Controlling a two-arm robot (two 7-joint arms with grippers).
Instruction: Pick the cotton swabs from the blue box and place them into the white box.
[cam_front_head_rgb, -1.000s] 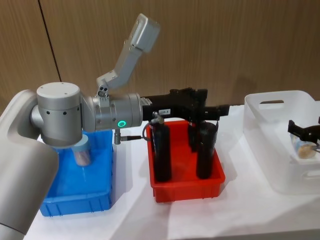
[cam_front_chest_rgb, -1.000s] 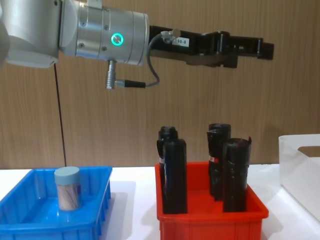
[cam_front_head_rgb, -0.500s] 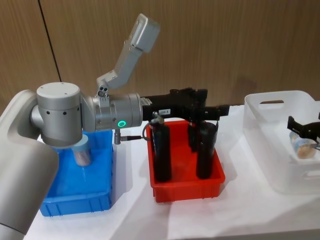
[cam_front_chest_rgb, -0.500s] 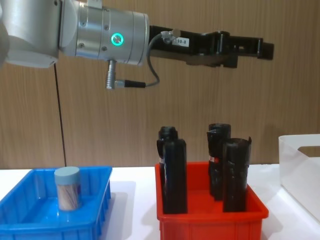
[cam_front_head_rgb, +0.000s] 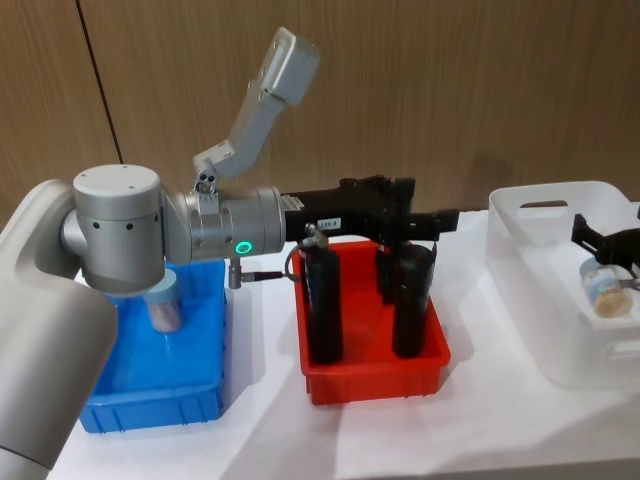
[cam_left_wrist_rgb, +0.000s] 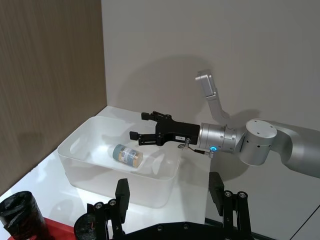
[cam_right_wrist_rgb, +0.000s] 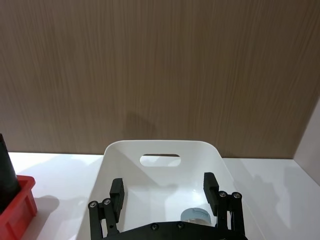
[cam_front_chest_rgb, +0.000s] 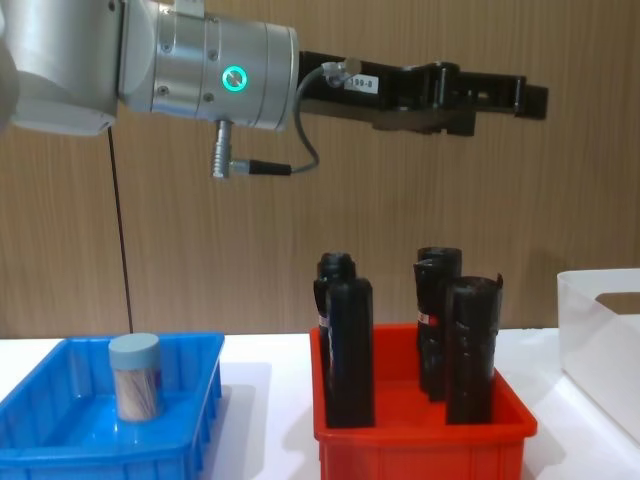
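Left wrist view: the right gripper (cam_left_wrist_rgb: 139, 126) hovers level over the white box (cam_left_wrist_rgb: 80, 165), jaws spread and empty, one tub of cotton swabs (cam_left_wrist_rgb: 127, 155) lying on its side inside. The left gripper (cam_front_chest_rgb: 525, 98) stretches out above the red bin (cam_front_chest_rgb: 420, 452), jaws apart. A second tub (cam_front_chest_rgb: 135, 375) stands in the blue box (cam_front_chest_rgb: 203, 415).

A robot test lab: wood-panelled wall (cam_front_head_rgb: 480, 80), white surface (cam_front_head_rgb: 480, 430), with blue box (cam_front_head_rgb: 150, 408), red bin (cam_front_head_rgb: 375, 382) and white box (cam_front_head_rgb: 525, 300) lined up.
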